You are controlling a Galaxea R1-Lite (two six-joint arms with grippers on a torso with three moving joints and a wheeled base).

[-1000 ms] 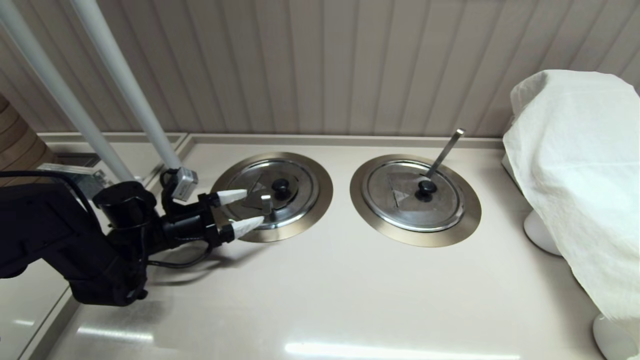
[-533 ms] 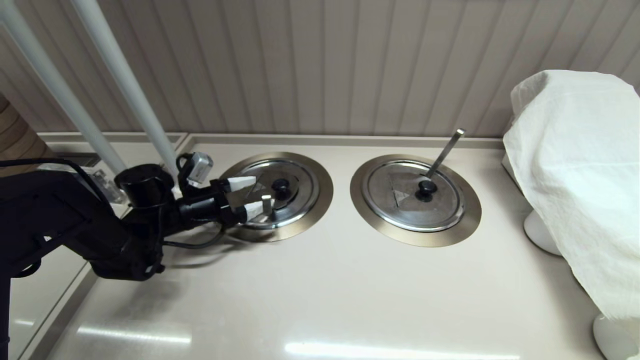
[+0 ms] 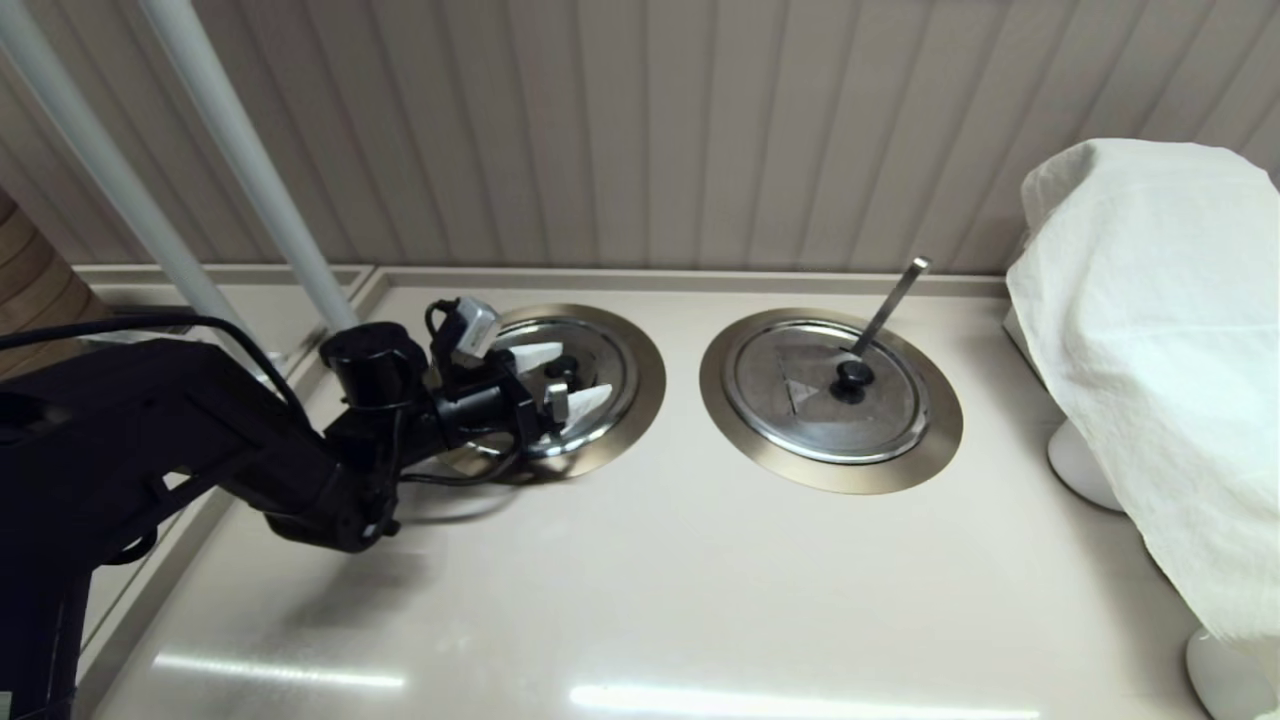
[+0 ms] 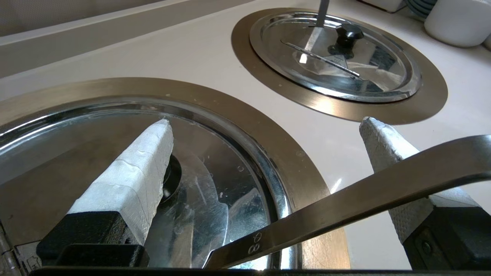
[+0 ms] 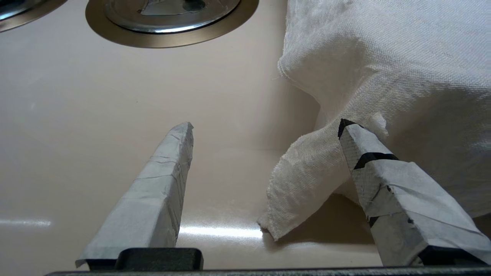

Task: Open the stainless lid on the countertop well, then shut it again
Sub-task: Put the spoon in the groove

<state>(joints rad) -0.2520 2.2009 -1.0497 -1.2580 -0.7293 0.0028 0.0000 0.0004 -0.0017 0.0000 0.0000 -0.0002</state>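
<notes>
Mirror-shiny steel lid (image 3: 590,362), brushed ring (image 3: 640,400)

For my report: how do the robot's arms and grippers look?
The left arm is matte black, with loose black cables and a small grey camera box. The left gripper and right gripper have tapered fingers wrapped in whitish textured tape on black bases.

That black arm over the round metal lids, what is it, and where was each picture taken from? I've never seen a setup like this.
It is a two-armed robot. One picture looks down from its head; the other two come from cameras on its wrists. The left claw is open, its white fingers either side of the black knob on the stainless lid, which covers the countertop well. It holds nothing. A twin lid sits to the right, beside a white cloth. The right claw, open and empty, hangs near that cloth.
</notes>
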